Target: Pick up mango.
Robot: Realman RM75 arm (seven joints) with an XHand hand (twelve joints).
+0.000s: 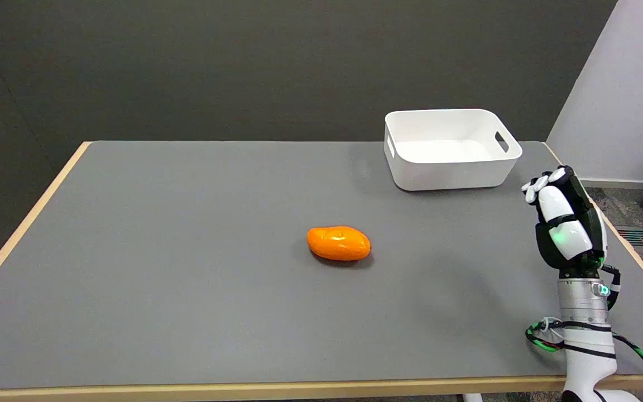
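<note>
Right hand point(564, 223) upright, empty, fingers point(539, 184) together

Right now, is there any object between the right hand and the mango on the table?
No, nothing visible. Only bare table lies between the right hand and the mango; the white bin stands farther back.

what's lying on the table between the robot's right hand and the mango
Nothing: the head view shows only bare table between the right hand and the mango.

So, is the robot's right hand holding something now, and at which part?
Nothing is held. The right hand is in the air near the table's right edge, apart from the smooth orange mango lying on the grey table.
</note>
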